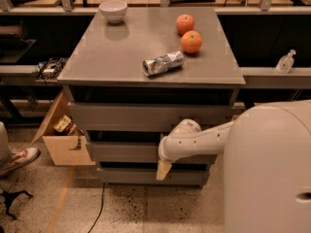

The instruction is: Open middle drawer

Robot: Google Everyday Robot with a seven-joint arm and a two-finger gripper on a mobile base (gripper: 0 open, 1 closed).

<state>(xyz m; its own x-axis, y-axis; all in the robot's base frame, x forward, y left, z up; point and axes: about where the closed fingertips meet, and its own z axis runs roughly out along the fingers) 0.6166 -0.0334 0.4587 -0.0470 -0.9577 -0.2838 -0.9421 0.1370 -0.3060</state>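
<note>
The grey cabinet point(97, 72) has three handleless drawers stacked under its flat top. The middle drawer point(121, 152) is the medium-height grey front between the taller top front point(121, 116) and the short bottom front point(126, 175). It looks pushed in, with only a dark gap above it. My gripper point(163, 170) hangs from the white arm point(194, 141) that reaches in from the right. It points down, just below the middle drawer's lower edge and in front of the bottom front, right of centre. The arm covers part of the middle drawer's right half.
On the cabinet top stand a white bowl point(112, 11), two orange fruits point(185, 23) point(191, 41) and a crumpled silver can point(163, 63). An open cardboard box point(60, 140) stands at the cabinet's left. A shoe point(19, 158) and a cable point(99, 208) lie on the floor. A sanitiser bottle point(285, 61) stands on the right shelf.
</note>
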